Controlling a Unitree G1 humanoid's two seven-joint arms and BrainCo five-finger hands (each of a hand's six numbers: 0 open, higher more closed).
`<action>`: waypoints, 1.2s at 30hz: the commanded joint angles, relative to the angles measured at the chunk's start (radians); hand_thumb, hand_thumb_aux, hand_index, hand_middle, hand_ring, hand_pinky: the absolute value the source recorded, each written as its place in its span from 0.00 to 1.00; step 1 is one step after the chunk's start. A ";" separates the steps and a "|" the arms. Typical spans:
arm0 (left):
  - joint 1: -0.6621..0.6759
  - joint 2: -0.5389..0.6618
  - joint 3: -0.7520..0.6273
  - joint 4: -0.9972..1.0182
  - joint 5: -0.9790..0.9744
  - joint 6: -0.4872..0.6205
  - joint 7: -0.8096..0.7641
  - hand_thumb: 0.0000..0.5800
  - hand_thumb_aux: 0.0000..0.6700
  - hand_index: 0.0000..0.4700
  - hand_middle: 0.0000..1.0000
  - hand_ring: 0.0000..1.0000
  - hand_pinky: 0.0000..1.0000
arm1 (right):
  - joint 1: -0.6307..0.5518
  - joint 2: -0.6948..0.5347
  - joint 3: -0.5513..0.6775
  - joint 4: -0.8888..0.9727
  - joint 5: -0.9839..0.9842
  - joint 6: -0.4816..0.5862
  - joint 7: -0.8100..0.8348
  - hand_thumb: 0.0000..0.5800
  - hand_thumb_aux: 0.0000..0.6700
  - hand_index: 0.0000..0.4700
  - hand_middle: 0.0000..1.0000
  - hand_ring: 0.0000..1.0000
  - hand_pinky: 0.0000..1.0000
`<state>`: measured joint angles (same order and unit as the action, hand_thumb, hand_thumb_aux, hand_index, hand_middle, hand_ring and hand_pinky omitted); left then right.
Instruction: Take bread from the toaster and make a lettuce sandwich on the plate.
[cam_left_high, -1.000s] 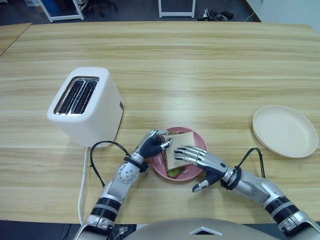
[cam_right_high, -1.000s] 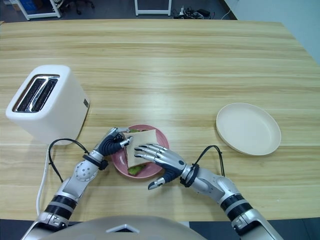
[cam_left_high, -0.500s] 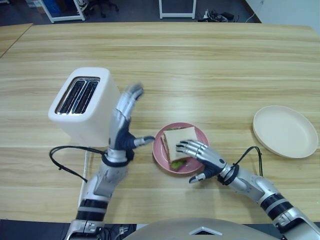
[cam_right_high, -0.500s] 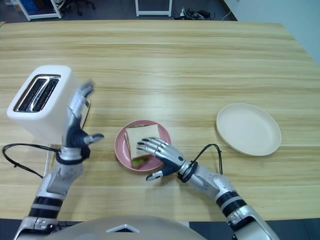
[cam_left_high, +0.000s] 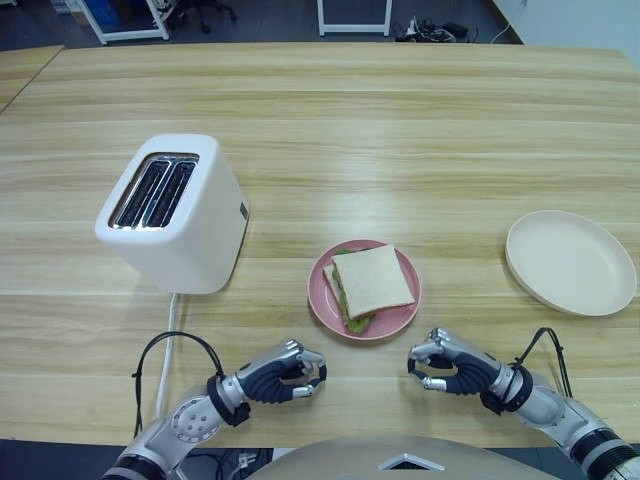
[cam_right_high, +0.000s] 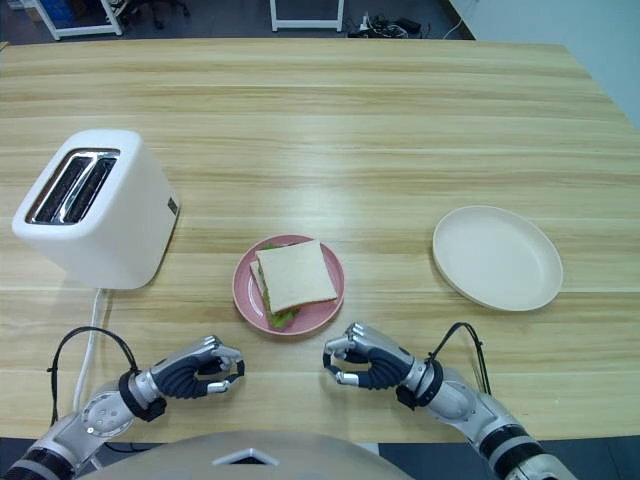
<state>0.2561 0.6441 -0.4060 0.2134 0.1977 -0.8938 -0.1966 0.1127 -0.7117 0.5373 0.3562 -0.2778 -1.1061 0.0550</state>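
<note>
A sandwich (cam_left_high: 372, 282) of white bread with green lettuce showing at its edges lies on the pink plate (cam_left_high: 322, 308) at the table's middle front. The white toaster (cam_left_high: 175, 213) stands to the left, its two slots dark with no bread showing. My left hand (cam_left_high: 280, 373) rests near the front edge, below and left of the plate, fingers curled and holding nothing. My right hand (cam_left_high: 451, 364) sits below and right of the plate, fingers likewise curled on nothing. Both hands are apart from the plate.
A cream plate (cam_left_high: 568, 262) with nothing on it lies at the right. The toaster's white cord (cam_left_high: 167, 345) runs toward the front edge, and a black cable (cam_left_high: 172, 347) loops by my left wrist. Bare wooden table stretches behind the plates.
Both hands have drawn back from the sandwich toward the front edge and curled shut. The left hand dropped from beside the toaster. The sandwich stays on the pink plate.
</note>
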 joint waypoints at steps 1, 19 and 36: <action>-0.064 -0.133 -0.012 0.084 0.138 0.200 0.039 1.00 1.00 1.00 1.00 1.00 1.00 | -0.056 0.084 -0.050 0.063 -0.227 0.146 -0.061 1.00 1.00 1.00 1.00 1.00 1.00; -0.545 -0.405 -0.107 0.790 0.493 0.432 0.632 1.00 1.00 1.00 1.00 1.00 1.00 | -0.517 0.564 -0.059 0.804 -0.425 0.555 -0.517 1.00 1.00 1.00 1.00 1.00 1.00; -0.243 -0.460 0.216 0.096 0.025 -0.021 0.682 0.00 0.00 0.00 0.00 0.00 0.00 | -0.176 0.485 -0.336 0.062 -0.058 0.194 -0.506 0.00 0.00 0.00 0.00 0.00 0.00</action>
<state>-0.0194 0.2024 -0.2108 0.3315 0.2313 -0.9597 0.5183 -0.0897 -0.2435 0.2297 0.4238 -0.3566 -0.9637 -0.4695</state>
